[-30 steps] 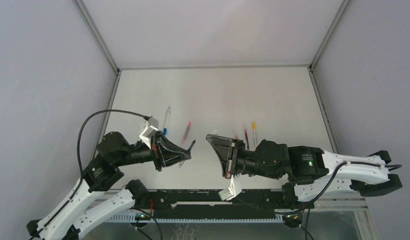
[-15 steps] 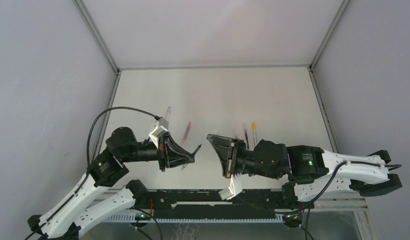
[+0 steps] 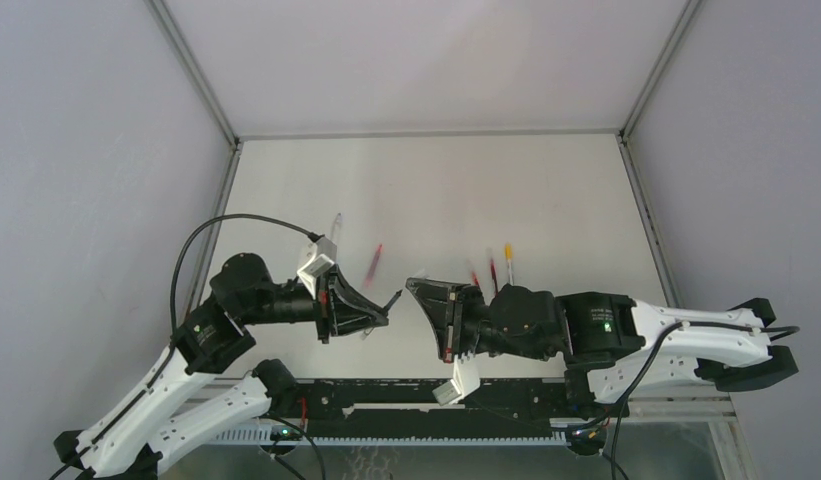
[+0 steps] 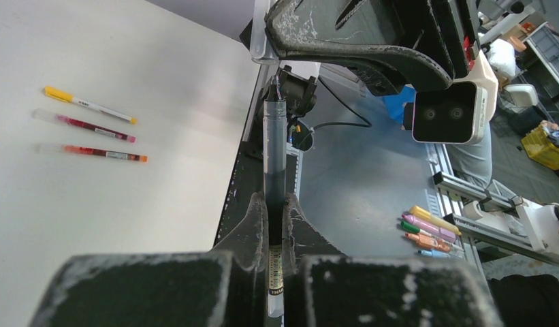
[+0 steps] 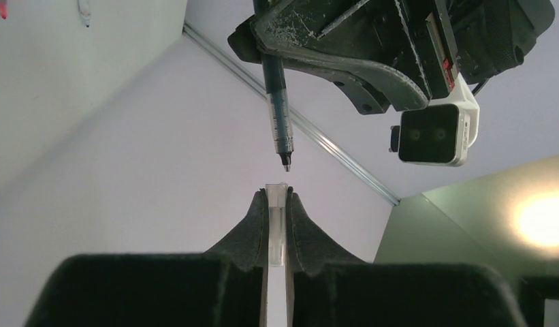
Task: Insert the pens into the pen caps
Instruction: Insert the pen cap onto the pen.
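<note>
The left hand [image 4: 269,208] is clamped on a dark pen [image 4: 274,150], tip aimed at the clear cap [image 5: 277,188] pinched in the right hand [image 5: 277,201], at about half past one from it, for insertion.

- Dark pen [image 4: 274,163]: thin, inky barrel, label near back end. Pinched in left gripper [image 4: 274,208], up off table.
- Its pointed tip aims straight at clear cap [image 5: 277,189]; small gap between, not touching.
- Clear cap: short, see-through, open mouth faces pen tip. Pinched in right gripper [image 5: 277,204].
- On table, side by side, not touching: yellow-end pen [image 4: 89,104], dark pink pen [image 4: 82,125], red pen [image 4: 92,151].
- Farther left on table: pink-red pen [image 3: 373,262], blurry; pale pen [image 3: 336,222], partly hidden.
</note>
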